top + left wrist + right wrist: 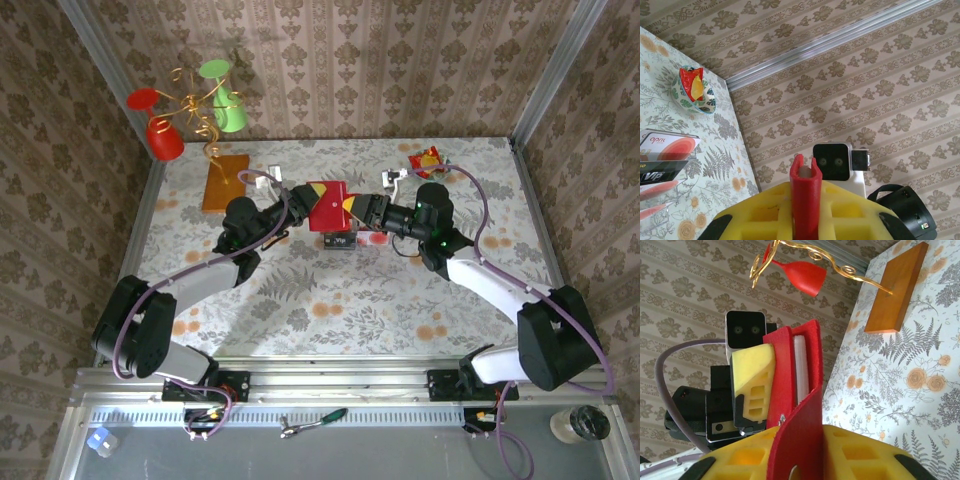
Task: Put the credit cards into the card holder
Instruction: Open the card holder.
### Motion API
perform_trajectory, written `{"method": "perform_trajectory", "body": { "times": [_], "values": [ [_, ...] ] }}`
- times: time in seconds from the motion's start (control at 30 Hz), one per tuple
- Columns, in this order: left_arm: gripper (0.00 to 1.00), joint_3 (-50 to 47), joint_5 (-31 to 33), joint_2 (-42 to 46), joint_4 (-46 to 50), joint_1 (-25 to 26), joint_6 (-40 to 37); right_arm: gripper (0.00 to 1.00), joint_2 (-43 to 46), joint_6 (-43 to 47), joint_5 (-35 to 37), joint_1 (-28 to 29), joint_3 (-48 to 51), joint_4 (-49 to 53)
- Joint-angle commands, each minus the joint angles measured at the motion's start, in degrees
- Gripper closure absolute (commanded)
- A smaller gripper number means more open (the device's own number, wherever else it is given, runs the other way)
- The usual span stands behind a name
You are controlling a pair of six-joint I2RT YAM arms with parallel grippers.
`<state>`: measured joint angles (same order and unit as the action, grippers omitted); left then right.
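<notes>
The left pincer [805,192] is clamped tight on one edge of the small, flat, bright-red folding card holder [328,205], its yellow pads pressed against the red cover from both sides. The right pincer [795,452] meets it from the opposite side. Its yellow pads flank the other red flap but are still part open, so it is not yet closed on that flap. Between the two flaps the card holder stands open in a narrow V with its pale inner pockets [800,365] exposed, and it appears to be held up off the floral-patterned bench [300,300]. The credit cards [338,240], a small stack of pale rectangles with a dark strip and a red round blotch, lie flat on the bench just below the card holder, on its side toward the arm bases. Their long side runs across the bench from left to right. The stack sits a shade nearer the right pincer than the left, though both are close above it. Both pincers are busy, so I judge that one must let go to drop and fetch a card while the other keeps the pocket mouth presented. Beyond the card holder to the far left lies an orange-brown rectangular wooden block [225,180], and a red-and-yellow snack wrapper [427,158] sits to the far right.
</notes>
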<state>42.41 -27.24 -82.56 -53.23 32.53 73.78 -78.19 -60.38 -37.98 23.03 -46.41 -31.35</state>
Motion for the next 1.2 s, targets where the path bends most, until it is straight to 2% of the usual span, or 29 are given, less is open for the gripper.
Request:
{"method": "perform_trajectory", "body": {
  "times": [0.0, 0.23, 0.47, 0.6, 0.8, 0.93, 0.97, 1.0, 1.03, 1.17],
  "values": [
    [1.0, 1.1, -0.9, -0.4, -3.1, -0.1, 0.6, 0.77, -0.9, -0.7, -1.7, -0.2, 0.8, -3.3],
    [1.0, 1.5, -0.7, -0.6, -3.4, -0.1, 0.8, 0.85, -1.2, -1.2, -1.6, -0.3, 2.3, -4.4],
    [1.0, 1.7, -0.7, -1.1, -3.7, 0.1, 0.8, 0.81, -2.9, -2.9, -3.9, -0.2, 2.4, -8.0],
    [1.0, 1.6, -0.5, -1.2, -3.7, 0.1, 0.7, 0.82, -3.5, -3.6, -6.1, -0.2, 1.7, -9.4],
    [1.0, 1.5, -0.5, -1.7, -3.9, 0.2, 0.8, 1.0, -3.7, -3.5, -6.6, -0.1, 1.7, -9.4],
    [1.0, 1.3, -0.9, -1.7, -3.2, 0.0, 0.1, 1.0, -3.3, -3.5, -6.4, -0.1, 2.0, -9.4],
    [0.96, 1.2, -0.9, -1.6, -2.6, -0.1, -0.1, 1.0, -3.2, -3.5, -6.3, -0.2, 2.1, -9.4],
    [0.85, 0.9, -0.7, -1.4, -2.1, -0.2, -0.5, 1.0, -3.0, -3.6, -6.1, -0.2, 2.2, -9.3],
    [0.78, 0.5, -0.5, -1.2, -1.7, -0.4, -0.9, 1.0, -3.0, -3.7, -5.9, -0.2, 2.4, -9.4],
    [0.58, -1.4, 0.4, 0.2, 1.0, -1.3, -3.1, 1.0, -2.3, -3.6, -5.0, -0.3, 3.3, -8.9]
  ]
}}
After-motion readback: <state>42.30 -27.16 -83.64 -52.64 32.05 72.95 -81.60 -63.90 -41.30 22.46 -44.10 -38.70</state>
